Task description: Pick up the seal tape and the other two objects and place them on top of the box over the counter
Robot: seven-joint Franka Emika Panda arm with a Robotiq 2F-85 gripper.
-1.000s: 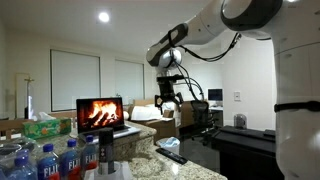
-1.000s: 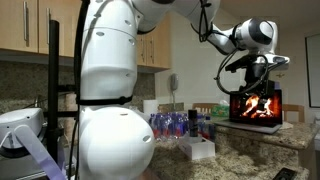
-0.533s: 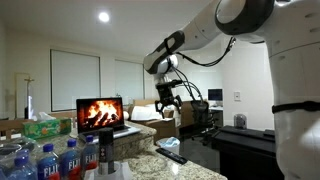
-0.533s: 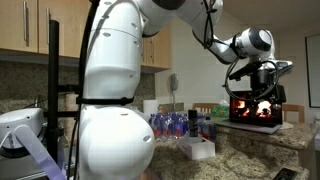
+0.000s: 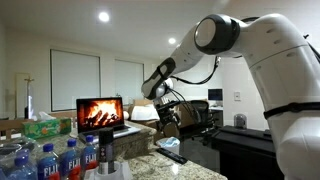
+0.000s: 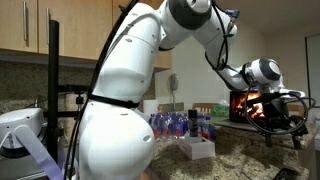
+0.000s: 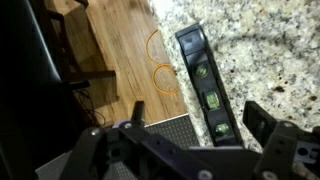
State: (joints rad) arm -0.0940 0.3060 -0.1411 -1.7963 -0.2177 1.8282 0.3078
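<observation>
My gripper (image 5: 170, 113) hangs low over the near end of the speckled counter (image 5: 190, 170); it also shows in an exterior view (image 6: 281, 116). In the wrist view the gripper (image 7: 190, 150) is open and empty. Between and just ahead of its fingers lies the flat black elongated item (image 7: 207, 85), with green vials, along the counter's edge (image 7: 270, 60). It also shows in an exterior view (image 5: 172, 156). The slim dark cylinder (image 5: 106, 150) stands beside the water bottles. A pale low box (image 6: 196, 149) sits on the counter. I cannot make out the seal tape.
Blue-labelled water bottles (image 5: 45, 162) cluster on the counter and also show in an exterior view (image 6: 178, 123). A laptop showing a fire (image 5: 100, 113) and a green tissue box (image 5: 44, 128) stand behind. Below the counter edge is wood floor (image 7: 115, 50) with an orange cable.
The arm has swung down and the gripper has dropped from laptop height toward the counter's end, over the flat black item. It stays open.
</observation>
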